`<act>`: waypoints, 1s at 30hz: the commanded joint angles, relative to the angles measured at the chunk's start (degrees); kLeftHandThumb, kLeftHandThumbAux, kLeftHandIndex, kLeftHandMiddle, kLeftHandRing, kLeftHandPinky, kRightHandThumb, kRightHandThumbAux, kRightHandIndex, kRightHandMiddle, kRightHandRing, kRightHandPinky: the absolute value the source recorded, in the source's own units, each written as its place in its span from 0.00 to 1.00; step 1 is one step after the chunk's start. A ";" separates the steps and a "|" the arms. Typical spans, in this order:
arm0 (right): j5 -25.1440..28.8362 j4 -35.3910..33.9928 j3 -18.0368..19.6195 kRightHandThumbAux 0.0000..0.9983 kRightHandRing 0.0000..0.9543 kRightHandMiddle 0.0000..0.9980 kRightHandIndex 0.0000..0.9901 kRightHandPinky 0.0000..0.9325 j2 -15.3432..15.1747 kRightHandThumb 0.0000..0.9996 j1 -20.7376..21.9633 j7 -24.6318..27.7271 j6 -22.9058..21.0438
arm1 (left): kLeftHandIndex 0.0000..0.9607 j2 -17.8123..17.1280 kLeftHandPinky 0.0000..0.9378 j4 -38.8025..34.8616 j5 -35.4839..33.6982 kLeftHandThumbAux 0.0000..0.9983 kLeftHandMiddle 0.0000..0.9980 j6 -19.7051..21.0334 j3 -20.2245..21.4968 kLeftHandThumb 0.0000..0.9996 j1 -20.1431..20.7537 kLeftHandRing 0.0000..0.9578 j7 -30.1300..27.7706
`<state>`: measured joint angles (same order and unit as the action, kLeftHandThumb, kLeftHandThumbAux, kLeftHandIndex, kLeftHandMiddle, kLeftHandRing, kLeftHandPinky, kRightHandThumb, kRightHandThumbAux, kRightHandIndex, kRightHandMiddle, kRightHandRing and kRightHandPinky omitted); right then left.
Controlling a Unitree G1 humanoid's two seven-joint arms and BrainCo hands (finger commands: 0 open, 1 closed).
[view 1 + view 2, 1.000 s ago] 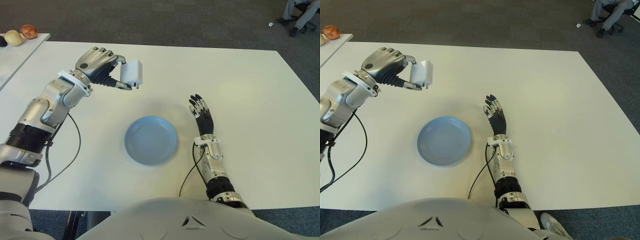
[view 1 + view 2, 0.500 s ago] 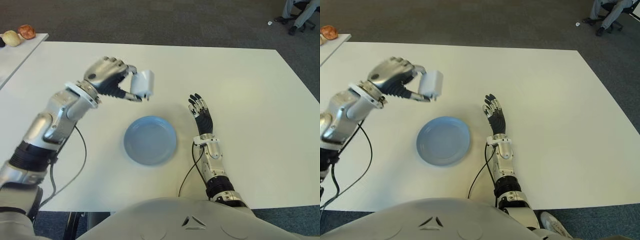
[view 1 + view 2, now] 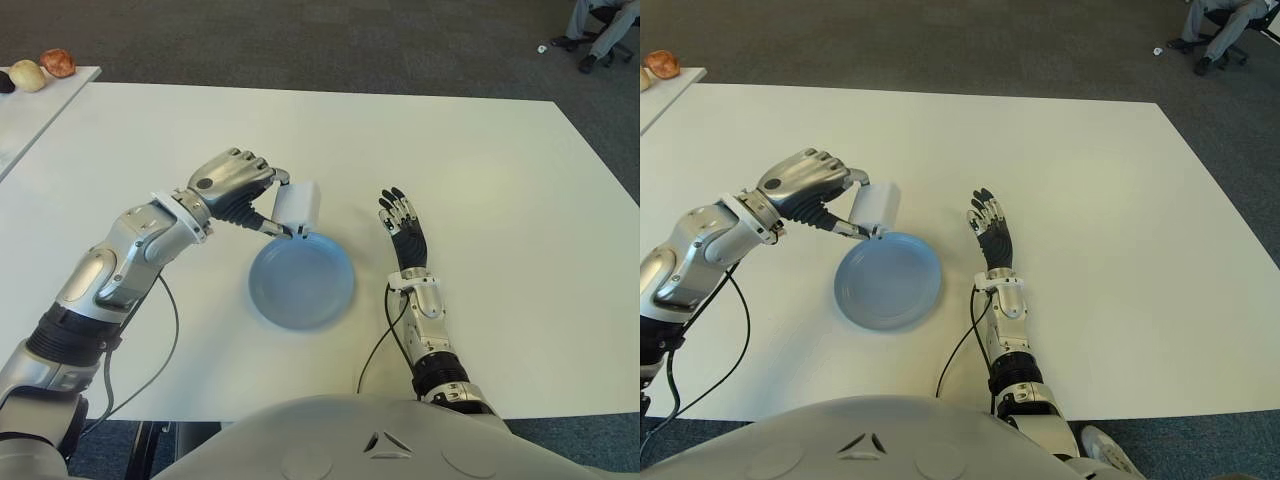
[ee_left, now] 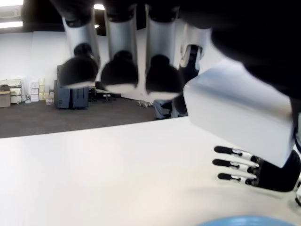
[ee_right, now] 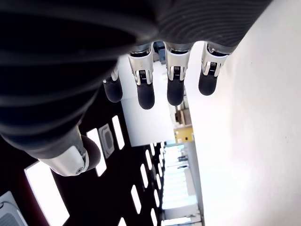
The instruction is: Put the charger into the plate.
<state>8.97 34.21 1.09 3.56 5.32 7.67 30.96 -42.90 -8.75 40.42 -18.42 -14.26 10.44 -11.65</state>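
The white block-shaped charger (image 3: 298, 206) is held in the air by my left hand (image 3: 240, 190), whose fingers are curled around it. It hangs over the far left rim of the light blue plate (image 3: 301, 281), which sits on the white table (image 3: 500, 180). In the left wrist view the charger (image 4: 240, 112) shows as a white box under my fingertips (image 4: 120, 70), with a sliver of the plate (image 4: 244, 221) below. My right hand (image 3: 402, 225) shows to the right of the plate, fingers straight and spread, holding nothing.
A second white table (image 3: 40, 110) at the far left carries a few small round objects (image 3: 45, 68). A person's legs and a chair (image 3: 600, 25) are at the far right on the dark carpet. A black cable (image 3: 160, 310) hangs from my left arm.
My left hand has carried the charger rightward, nearer and lower, from the far left of the table to just above the plate's far left rim. The right hand has not moved.
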 commanded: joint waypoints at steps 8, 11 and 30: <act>0.14 2.27 0.05 0.59 0.10 0.14 0.10 0.09 2.53 0.00 -1.99 -0.34 -1.89 | 0.46 2.17 0.86 5.72 5.14 0.70 0.85 -5.28 -1.44 0.75 -0.41 0.88 5.55; 0.12 2.23 0.02 0.59 0.10 0.14 0.10 0.09 2.63 0.00 -1.95 -0.43 -1.90 | 0.46 2.53 0.87 5.88 5.28 0.70 0.85 -5.56 -1.42 0.75 -0.64 0.88 5.45; -0.29 2.04 -0.12 0.59 0.10 0.14 0.10 0.08 2.63 0.00 -2.06 -0.83 -1.61 | 0.35 1.70 0.64 9.18 5.09 0.58 0.61 -7.53 -3.13 0.70 -0.16 0.66 0.86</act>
<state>8.68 34.22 1.00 3.56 5.34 7.23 30.92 -40.39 -0.63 45.90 -26.02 -16.53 10.13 -7.90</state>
